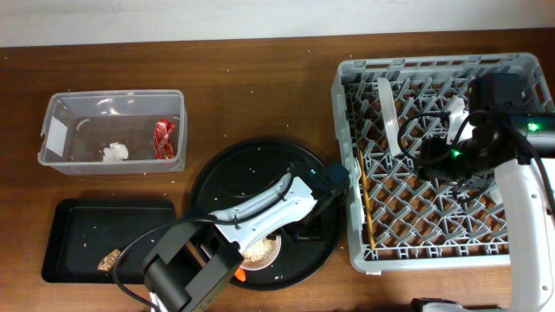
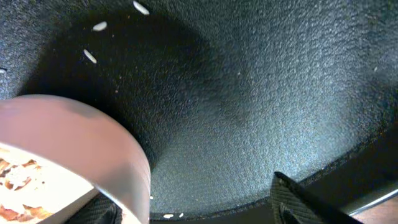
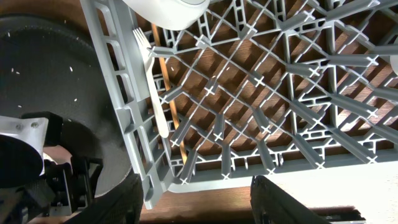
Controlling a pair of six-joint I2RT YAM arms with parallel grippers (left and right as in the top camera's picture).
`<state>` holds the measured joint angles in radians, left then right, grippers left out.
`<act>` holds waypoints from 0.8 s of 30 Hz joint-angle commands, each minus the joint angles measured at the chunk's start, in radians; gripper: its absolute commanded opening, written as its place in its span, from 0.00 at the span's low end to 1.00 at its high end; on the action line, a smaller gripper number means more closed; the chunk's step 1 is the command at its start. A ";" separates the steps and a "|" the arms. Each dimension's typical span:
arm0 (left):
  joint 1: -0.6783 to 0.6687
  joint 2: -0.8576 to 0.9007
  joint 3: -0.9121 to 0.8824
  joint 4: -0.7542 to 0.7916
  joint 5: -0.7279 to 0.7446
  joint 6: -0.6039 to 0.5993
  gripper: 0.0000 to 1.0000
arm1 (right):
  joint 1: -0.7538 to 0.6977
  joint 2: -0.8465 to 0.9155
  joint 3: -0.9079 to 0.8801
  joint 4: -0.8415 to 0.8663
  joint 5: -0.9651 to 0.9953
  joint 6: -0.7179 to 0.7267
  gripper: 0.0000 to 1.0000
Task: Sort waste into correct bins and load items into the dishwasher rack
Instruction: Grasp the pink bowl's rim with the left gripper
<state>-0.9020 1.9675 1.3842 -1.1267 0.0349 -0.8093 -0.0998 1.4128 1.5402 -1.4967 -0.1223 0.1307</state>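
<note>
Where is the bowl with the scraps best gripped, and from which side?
Grip the bowl by its rim, coming in low from the side: it stands on the round black tray with food scraps inside, so keep it level.

On the table (image 1: 260, 78), the tub (image 1: 113, 95) sits far left with a wrapper (image 1: 164, 139) and a tissue (image 1: 114, 153) inside. The shallow tray (image 1: 87, 230) lies just in front of it, holding a scrap (image 1: 109, 259). The round tray (image 1: 251, 160) lies in the middle, with a bowl (image 1: 264, 254) on its near part. The rack (image 1: 434, 65) stands at the right, with chopsticks (image 1: 367, 204) and a fork (image 3: 151, 87) along its left wall.
</note>
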 commanded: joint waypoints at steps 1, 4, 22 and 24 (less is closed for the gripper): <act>0.001 0.009 -0.010 0.008 -0.032 -0.010 0.72 | -0.006 -0.007 -0.003 -0.004 0.002 -0.004 0.59; 0.001 0.009 -0.013 0.013 -0.031 -0.010 0.72 | -0.006 -0.007 -0.003 -0.006 0.002 -0.004 0.59; 0.007 0.009 -0.063 0.042 -0.124 -0.009 0.25 | -0.006 -0.007 -0.003 -0.007 0.002 -0.004 0.58; 0.017 0.009 -0.063 0.042 -0.140 -0.009 0.10 | -0.006 -0.007 -0.003 -0.007 0.002 -0.004 0.58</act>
<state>-0.9009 1.9694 1.3254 -1.0874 -0.0441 -0.8173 -0.0998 1.4128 1.5402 -1.5002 -0.1223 0.1310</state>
